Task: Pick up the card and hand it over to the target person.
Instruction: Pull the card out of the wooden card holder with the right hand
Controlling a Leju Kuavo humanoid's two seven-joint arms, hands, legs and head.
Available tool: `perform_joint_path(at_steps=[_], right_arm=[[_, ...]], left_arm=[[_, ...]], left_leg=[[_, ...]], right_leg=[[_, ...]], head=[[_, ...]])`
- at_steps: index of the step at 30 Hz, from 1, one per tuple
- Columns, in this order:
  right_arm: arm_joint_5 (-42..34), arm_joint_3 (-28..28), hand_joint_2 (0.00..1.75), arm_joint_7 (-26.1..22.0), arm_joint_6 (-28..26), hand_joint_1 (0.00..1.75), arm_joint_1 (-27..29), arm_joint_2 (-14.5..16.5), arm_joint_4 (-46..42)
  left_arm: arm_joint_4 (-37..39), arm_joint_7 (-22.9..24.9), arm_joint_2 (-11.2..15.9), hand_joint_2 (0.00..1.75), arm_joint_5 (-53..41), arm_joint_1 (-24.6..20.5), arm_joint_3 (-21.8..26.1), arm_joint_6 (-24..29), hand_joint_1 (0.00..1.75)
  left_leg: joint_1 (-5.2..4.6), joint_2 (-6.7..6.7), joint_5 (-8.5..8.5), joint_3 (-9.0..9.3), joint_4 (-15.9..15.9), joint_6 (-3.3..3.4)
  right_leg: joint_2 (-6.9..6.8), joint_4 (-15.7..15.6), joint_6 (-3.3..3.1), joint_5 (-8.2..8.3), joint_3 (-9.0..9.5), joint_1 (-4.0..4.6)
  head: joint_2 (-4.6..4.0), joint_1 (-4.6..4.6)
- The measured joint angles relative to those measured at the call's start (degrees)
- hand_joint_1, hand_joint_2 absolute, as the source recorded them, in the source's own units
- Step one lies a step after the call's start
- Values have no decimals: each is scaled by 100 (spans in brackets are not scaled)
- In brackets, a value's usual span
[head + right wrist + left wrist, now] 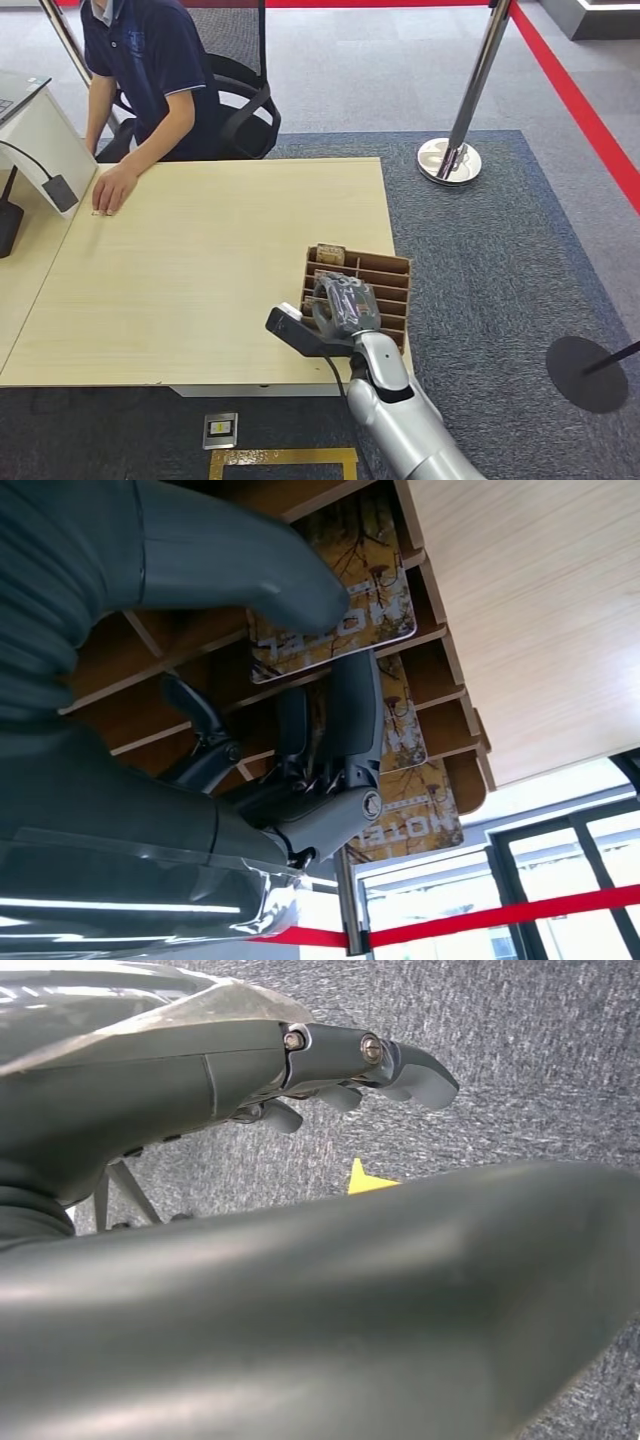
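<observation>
Right hand [346, 305] over card rack [396, 272] (cards [332, 590] slotted)

A pale wood tabletop [211, 270] stands on grey-blue carpet [483, 260]. Beyond its far edge sits a black office chair [245, 110]. To the right, a chrome stanchion [460, 120] rises from a round base, and a red floor stripe [581, 110] runs diagonally. A white stand [41, 140] occupies the far left.

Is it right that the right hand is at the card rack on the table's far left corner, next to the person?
Not quite. The right hand is at the card rack, but the rack sits at the table's near right corner, far from the person. The head view shows it.
</observation>
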Motion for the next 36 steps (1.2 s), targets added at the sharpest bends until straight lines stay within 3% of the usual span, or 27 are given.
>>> perform_joint_path(at_steps=[16, 27, 36], right_arm=[[8, 55, 175, -128, -14, 175, 89, -67, -369], [-67, 285, 175, -236, 687, 175, 753, -623, -3269], [-443, 534, 175, -490, 1215, 175, 203, -837, -4148]], left_arm=[[-2, -14, -2, 0, 36, 0, 41, 1, 0], [-4, -89, 7, 0, 26, -2, 38, -73, 0], [-4, -165, 23, 0, 30, -16, 42, -128, 0]], left_leg=[[-1, 0, -1, 0, 2, 0], [-3, -4, -4, -17, 8, 2], [-2, 6, -2, -21, 10, 2]], right_leg=[[-3, 3, -2, -2, -1, -1], [-5, 8, 0, -4, -15, -2], [5, 10, -1, 0, -23, -2]], head=[[0, 0], [0, 0], [0, 0]])
